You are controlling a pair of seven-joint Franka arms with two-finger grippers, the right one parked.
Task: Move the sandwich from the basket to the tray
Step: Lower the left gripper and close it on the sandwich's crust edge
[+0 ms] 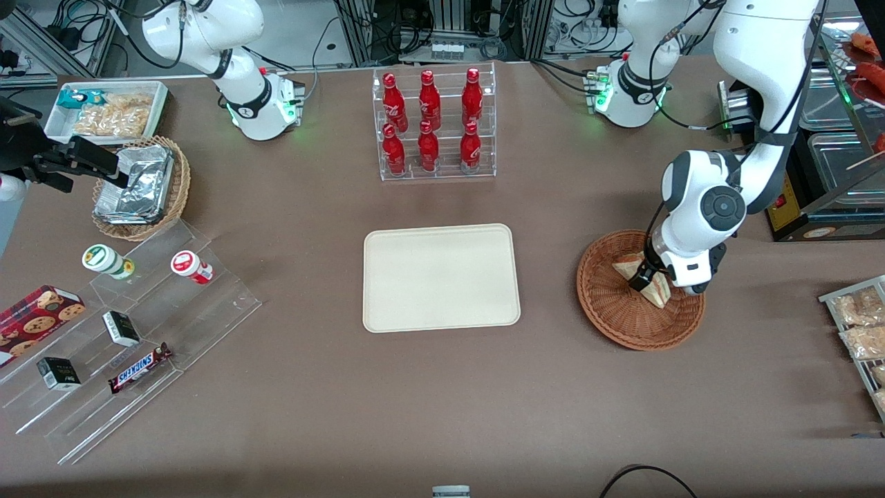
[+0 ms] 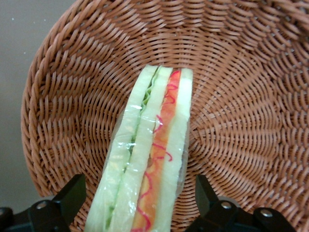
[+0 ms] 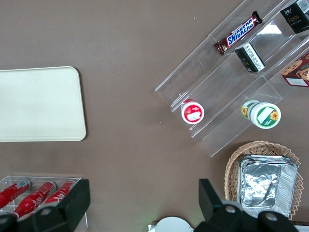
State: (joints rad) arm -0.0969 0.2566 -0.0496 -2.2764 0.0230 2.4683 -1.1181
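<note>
The sandwich (image 2: 149, 159), a plastic-wrapped wedge of pale bread with green and red filling, stands on edge in the reddish-brown wicker basket (image 2: 241, 111). My left gripper (image 2: 139, 188) is above the sandwich, open, still coming down. In the front view the gripper (image 1: 653, 277) is above the sandwich (image 1: 626, 265) over the basket (image 1: 622, 330), toward the working arm's end of the table. The cream tray (image 1: 441, 277) lies bare at the table's middle and also shows as the tray (image 3: 38, 104) in the right wrist view.
A clear rack of red bottles (image 1: 432, 124) stands farther from the front camera than the tray. Toward the parked arm's end are a tan basket of foil packets (image 1: 138, 187), acrylic steps with snacks (image 1: 131, 332) and a white bin (image 1: 107, 111). Snack packets (image 1: 857, 321) lie at the working arm's edge.
</note>
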